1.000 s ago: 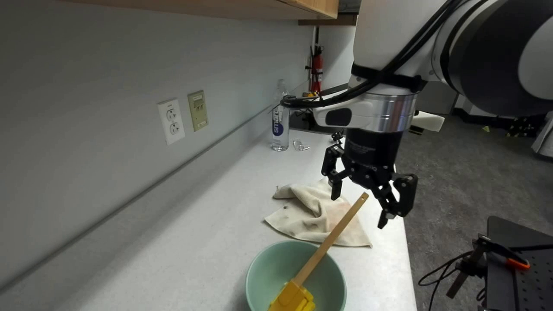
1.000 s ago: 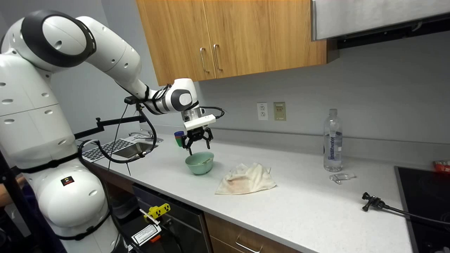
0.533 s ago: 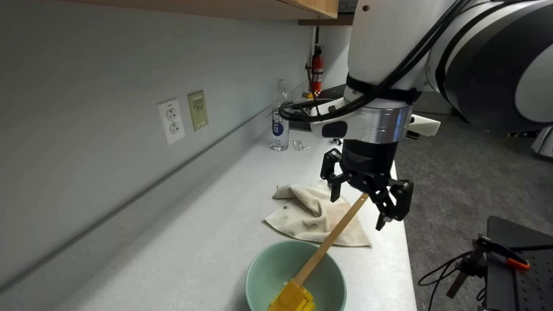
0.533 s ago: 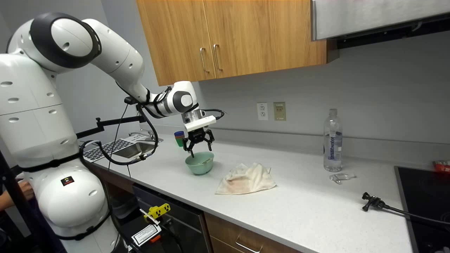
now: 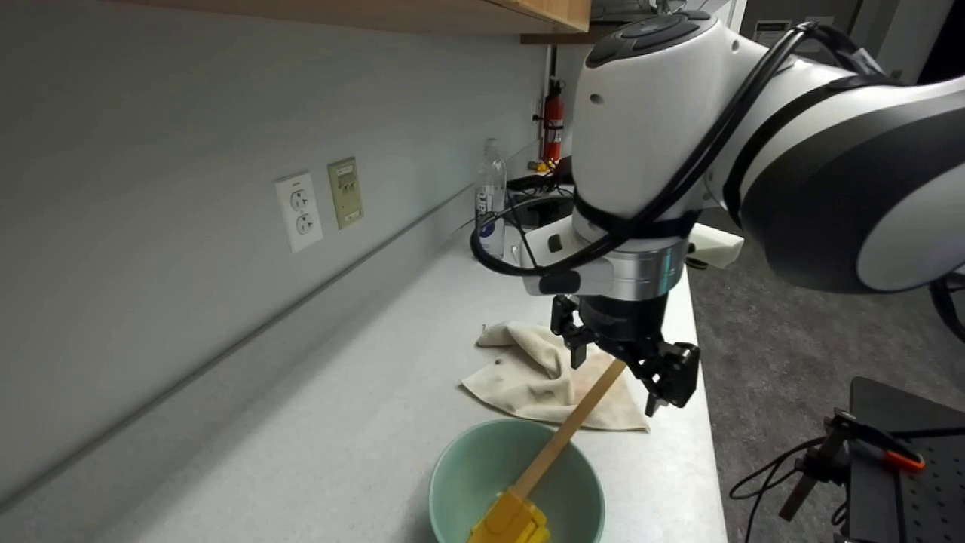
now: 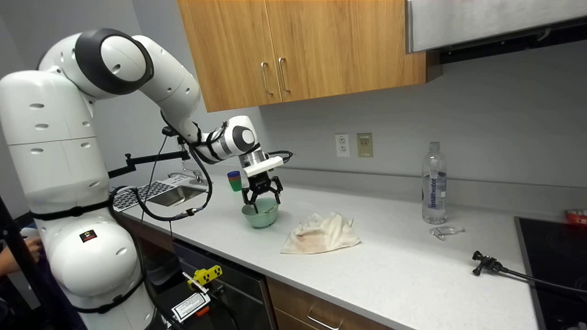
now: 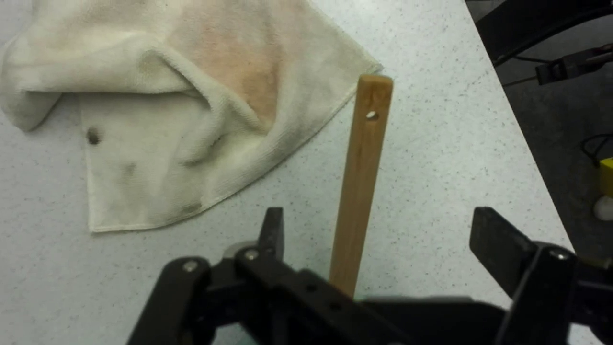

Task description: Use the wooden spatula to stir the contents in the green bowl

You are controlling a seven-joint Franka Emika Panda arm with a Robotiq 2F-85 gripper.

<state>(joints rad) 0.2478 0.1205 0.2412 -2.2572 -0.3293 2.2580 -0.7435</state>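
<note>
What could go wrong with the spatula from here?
1. The spatula looks off-centre in the open tool, so closing may shove it sideways.
2. It juts out of the bowl; a bump might tip that or flick out yellow pieces.
3. A cloth lies beside the bowl; a low approach might snag it.

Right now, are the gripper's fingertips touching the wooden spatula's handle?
Apart. The wrist view shows it: the wooden spatula's handle lies between the two spread fingertips, with white counter visible on either side.
</note>
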